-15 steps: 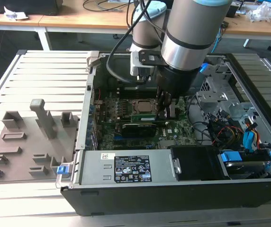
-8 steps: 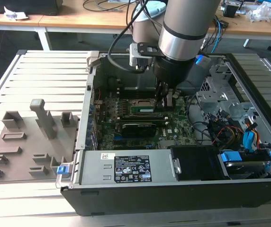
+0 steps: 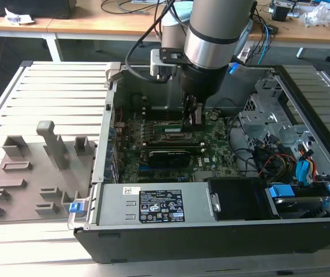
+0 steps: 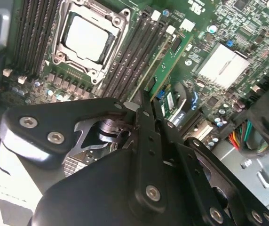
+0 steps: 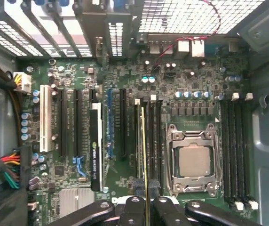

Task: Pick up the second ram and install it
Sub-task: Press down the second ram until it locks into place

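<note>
In the exterior view, the black two-fingered gripper point(image 3: 192, 115) reaches down into the open black computer case point(image 3: 303, 115), its fingers just above the large green motherboard point(image 3: 211, 151). A grey moulded holder tray point(image 3: 32, 179) lies on the slatted table at the exterior view's left.

In the second wrist view, the fingers point(image 4: 146, 110) pinch the long, thin green ram stick point(image 4: 170, 66), which hangs on edge above the black memory slots beside the square silver socket point(image 4: 85, 40).

In the first wrist view, the gripper point(image 5: 146, 203) clamps one end of the ram point(image 5: 143, 146), seen edge-on above the slots between the socket point(image 5: 194, 160) and a black oblong card point(image 5: 95, 146).
</note>
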Available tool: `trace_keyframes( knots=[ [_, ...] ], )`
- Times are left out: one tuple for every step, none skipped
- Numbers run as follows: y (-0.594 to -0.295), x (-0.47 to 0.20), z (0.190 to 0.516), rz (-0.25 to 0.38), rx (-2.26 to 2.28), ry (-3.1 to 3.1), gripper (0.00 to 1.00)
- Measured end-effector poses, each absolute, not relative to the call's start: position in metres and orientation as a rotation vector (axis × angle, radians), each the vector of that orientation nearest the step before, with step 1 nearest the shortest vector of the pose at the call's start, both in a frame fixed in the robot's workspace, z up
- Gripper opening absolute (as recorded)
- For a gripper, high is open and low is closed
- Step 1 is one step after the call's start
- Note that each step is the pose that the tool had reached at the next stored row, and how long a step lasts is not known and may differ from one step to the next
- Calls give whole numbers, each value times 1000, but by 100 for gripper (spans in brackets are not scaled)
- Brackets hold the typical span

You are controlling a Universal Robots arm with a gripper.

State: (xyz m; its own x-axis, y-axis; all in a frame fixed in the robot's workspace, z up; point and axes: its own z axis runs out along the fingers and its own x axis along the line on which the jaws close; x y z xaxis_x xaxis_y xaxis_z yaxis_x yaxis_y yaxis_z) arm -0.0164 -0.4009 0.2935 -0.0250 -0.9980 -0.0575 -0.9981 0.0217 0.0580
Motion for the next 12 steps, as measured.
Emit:
trace_keyframes(
  knots=[
    [-398, -17, 293, 128, -2193, 2245, 14],
    [-398, -16, 291, 129, -2193, 2245, 14],
    [-398, -16, 290, 128, -2193, 2245, 14],
    [-398, -17, 287, 128, -2193, 2245, 14],
    [-398, -17, 286, 128, -2193, 2245, 14],
    [-398, -17, 285, 128, -2193, 2245, 14],
    [-398, -17, 284, 128, -2193, 2245, 14],
    [-398, -17, 283, 128, -2193, 2245, 14],
    [-398, -17, 282, 128, -2193, 2245, 14],
    [-398, -17, 280, 128, -2193, 2245, 14],
    [-398, -17, 278, 128, -2193, 2245, 14],
    [-398, -17, 277, 128, -2193, 2245, 14]
  ],
)
